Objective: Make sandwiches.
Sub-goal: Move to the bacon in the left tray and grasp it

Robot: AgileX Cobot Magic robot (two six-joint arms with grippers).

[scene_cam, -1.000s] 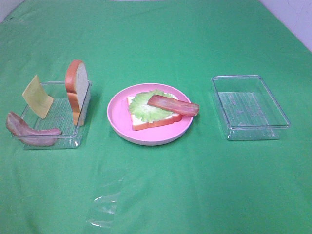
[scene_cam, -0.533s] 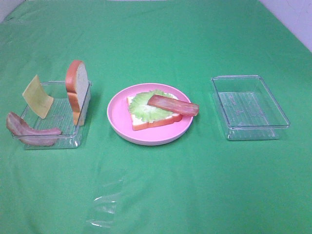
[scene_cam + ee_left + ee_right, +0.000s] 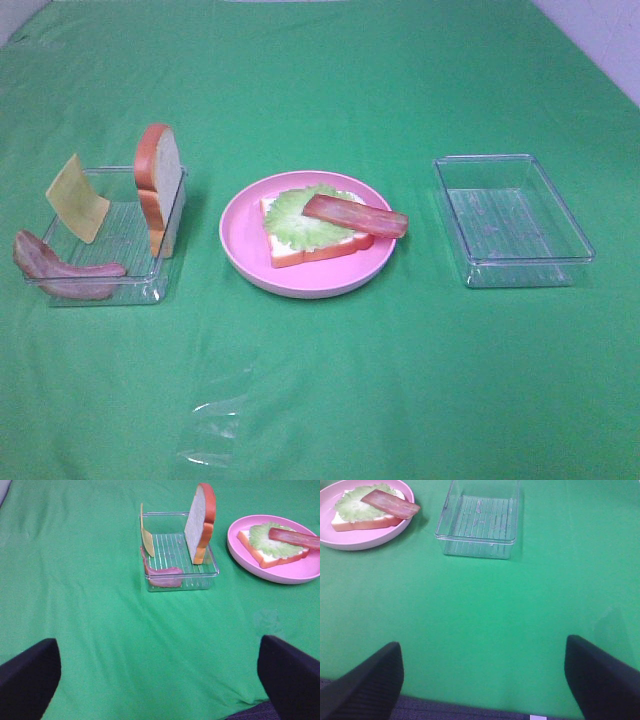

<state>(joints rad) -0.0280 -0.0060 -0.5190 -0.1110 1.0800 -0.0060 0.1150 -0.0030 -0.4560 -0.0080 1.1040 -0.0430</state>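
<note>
On the pink plate (image 3: 240,250) lies a bread slice (image 3: 300,252) with a lettuce leaf (image 3: 295,215) and one bacon strip (image 3: 355,216) on top. The left clear tray (image 3: 110,285) holds an upright bread slice (image 3: 160,185), a leaning cheese square (image 3: 77,198) and a second bacon strip (image 3: 60,268). Neither gripper shows in the exterior high view. My left gripper (image 3: 160,680) is open and empty, well short of the left tray (image 3: 180,575). My right gripper (image 3: 485,680) is open and empty, short of the right tray (image 3: 480,525).
An empty clear tray (image 3: 512,220) stands to the right of the plate. A shiny clear patch, perhaps plastic film (image 3: 215,425), lies on the green cloth at the front left. A pale wall edge (image 3: 610,40) shows at the far right.
</note>
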